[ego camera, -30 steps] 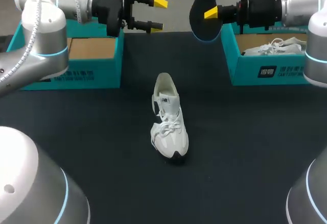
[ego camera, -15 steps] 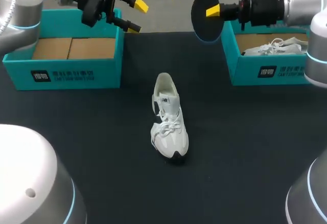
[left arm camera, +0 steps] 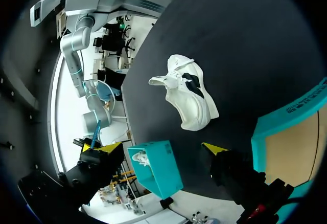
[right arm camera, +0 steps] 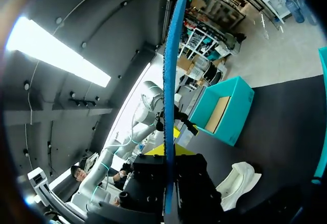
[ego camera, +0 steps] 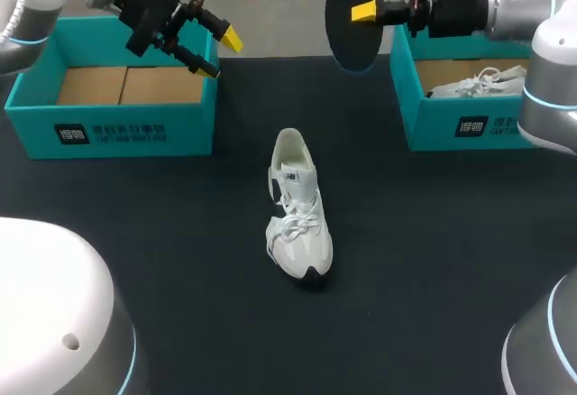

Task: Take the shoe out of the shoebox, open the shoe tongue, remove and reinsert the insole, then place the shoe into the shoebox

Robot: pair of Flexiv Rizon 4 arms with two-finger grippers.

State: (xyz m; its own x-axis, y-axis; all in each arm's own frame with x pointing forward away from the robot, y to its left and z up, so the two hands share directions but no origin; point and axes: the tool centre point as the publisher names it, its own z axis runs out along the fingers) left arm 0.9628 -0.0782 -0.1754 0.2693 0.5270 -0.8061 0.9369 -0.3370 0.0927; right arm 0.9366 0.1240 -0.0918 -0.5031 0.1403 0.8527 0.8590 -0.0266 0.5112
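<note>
White shoe (ego camera: 297,206) at centre frame, insole (ego camera: 343,34) held aloft
The right gripper (ego camera: 362,12) clamps the insole at upper middle; the left gripper (ego camera: 220,55), fingers apart, hangs upper left by a shoebox (ego camera: 126,129) corner

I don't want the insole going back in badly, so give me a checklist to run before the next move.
1. Insole clamped in right gripper: ok, held up in the air.
2. Left gripper free: ok, open and empty above the left box's corner.
3. Shoe upright on the table, nothing on it: ok.
4. Tongue pulled back enough: cannot tell.
5. Left box empty for the shoe: ok.
</note>
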